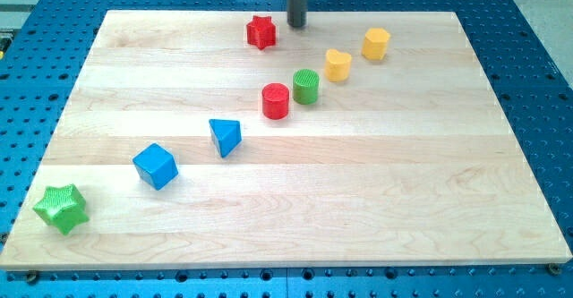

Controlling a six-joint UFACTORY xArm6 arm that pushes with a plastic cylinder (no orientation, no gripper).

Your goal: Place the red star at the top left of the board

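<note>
The red star [260, 32] lies near the board's top edge, a little left of the middle. My tip [296, 24] stands just to the star's right, a short gap apart, at the top edge of the wooden board [403, 173]. The board's top left corner lies well to the star's left.
A red cylinder [276, 101] and a green cylinder [306, 86] sit side by side below the star. A yellow heart-like block [337, 65] and a yellow hexagonal block [376, 44] lie to the right. A blue triangle [226, 137], a blue cube [156, 166] and a green star [62, 208] trail to the bottom left.
</note>
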